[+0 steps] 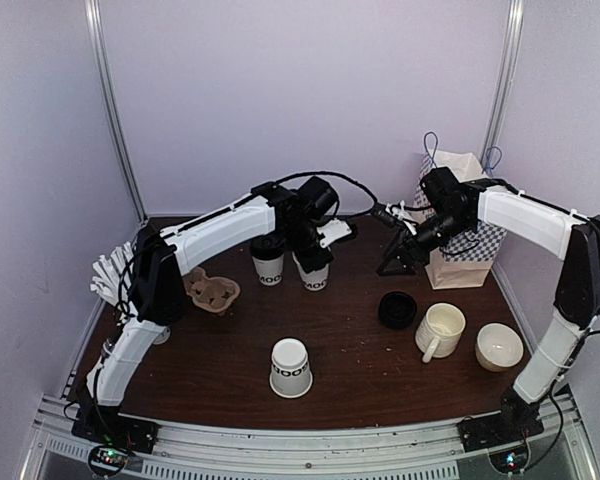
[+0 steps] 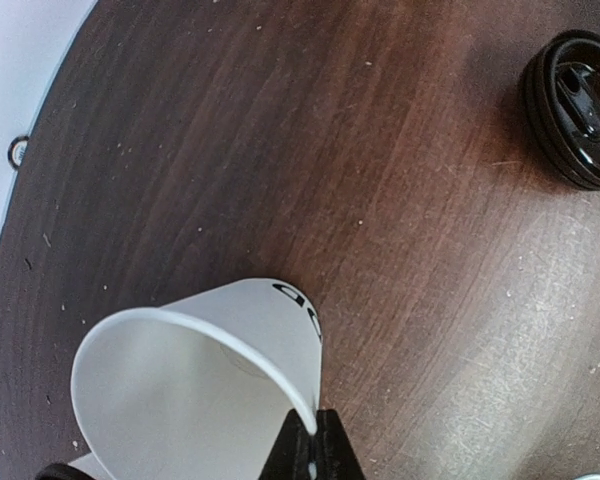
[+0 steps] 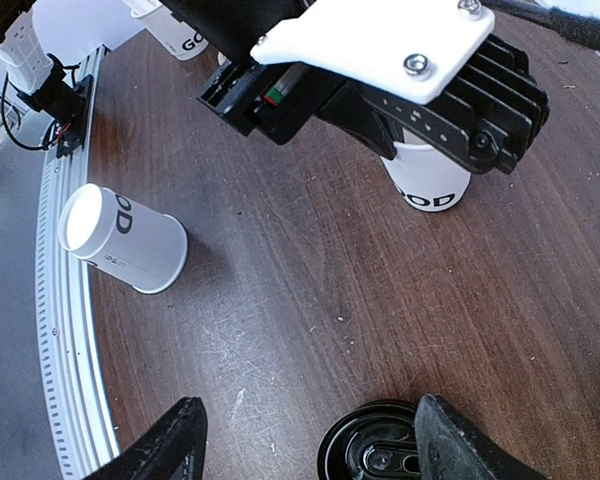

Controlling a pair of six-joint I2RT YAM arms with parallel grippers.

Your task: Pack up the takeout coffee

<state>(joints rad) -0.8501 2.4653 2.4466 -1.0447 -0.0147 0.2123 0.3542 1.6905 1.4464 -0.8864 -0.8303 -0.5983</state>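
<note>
Pinching the rim of the open cup (image 2: pixel 205 385), the left gripper (image 2: pixel 311 432) is clamped tight, one finger inside the wall and one outside. The cup's inside shows only bare white paper. It looks near upright from the top view; whether its base touches the table (image 2: pixel 280 150) I cannot tell.

Just beside this gripper, on its left, stands the lidded cup (image 1: pixel 268 264), black lid on. Further left is the carrier (image 1: pixel 213 293), its wells showing only brown pulp. The upturned cup (image 1: pixel 290 368) sits mouth-down, well apart from both grippers, toward the arm bases.

The right gripper (image 3: pixel 310 405) has its jaws wide apart and grips nothing. It hovers over the lids (image 3: pixel 378 452), a black stack seen low between its fingers. The bag (image 1: pixel 462 250) stands just behind this gripper, its contents not visible. The mug (image 1: pixel 440 330) and the bowl (image 1: pixel 499 346) sit mouth-up on the near side of the gripper, past the lids, with only cream insides showing.
</note>
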